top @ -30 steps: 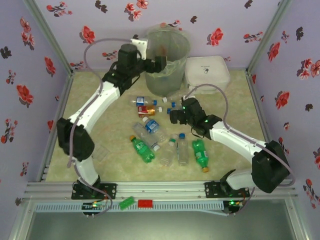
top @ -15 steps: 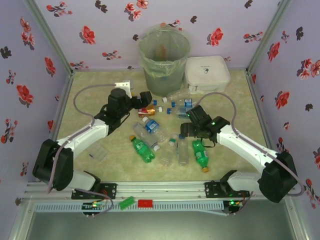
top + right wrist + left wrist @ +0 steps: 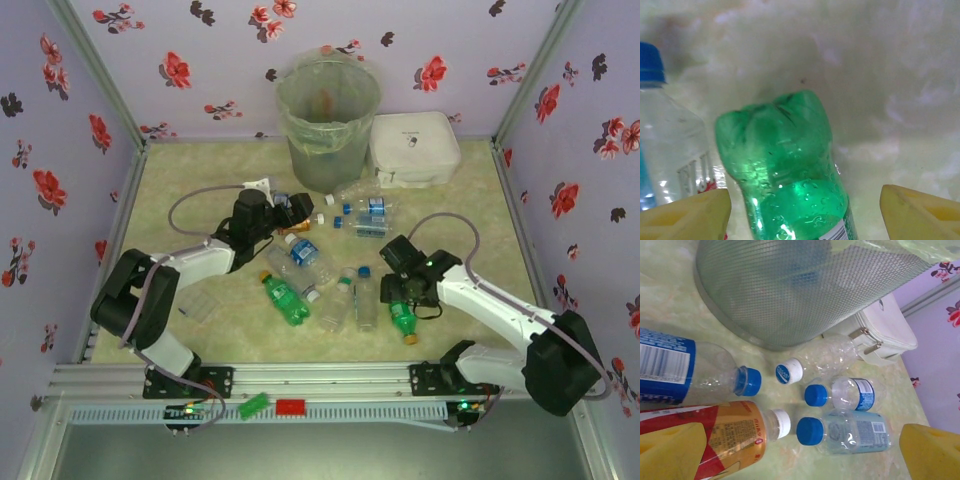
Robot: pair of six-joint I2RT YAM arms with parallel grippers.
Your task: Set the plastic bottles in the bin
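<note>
the left gripper (image 3: 802, 440) is held wide open, its blunt yellow fingers (image 3: 670, 452) spread low over the marbled, pale green table (image 3: 670, 270). a red-orange labelled bottle (image 3: 735, 432) with a white ribbed cap is seen lying on its side just inside one finger and partly covered by it; no grip is made on it. beside it, nearer the other finger, a pale blue tinted bottle (image 3: 855, 432) with a round blue cap is laid flat. ahead of the fingers three more clear plastic bottles are scattered: a blue-labelled one (image 3: 675, 365), a small smooth one (image 3: 852, 392) and a crumpled one (image 3: 832, 355) with a white cap. further ahead the bin (image 3: 790, 290) is stood, round, its wall a fine grey mesh, with a translucent bag folded over the rim. a white box (image 3: 890, 335) with rounded corners and a latch is set next to it.

the right gripper (image 3: 805, 192) is lowered around a green bottle (image 3: 790, 165), whose lobed base is pointed away from the wrist. the glossy, translucent plastic is beaded with droplets. the jaws are parted, one finger nearly against the bottle and the other well clear, so nothing is clamped. a clear ribbed bottle (image 3: 670, 150) with a blue cap is laid just outside one finger.
</note>
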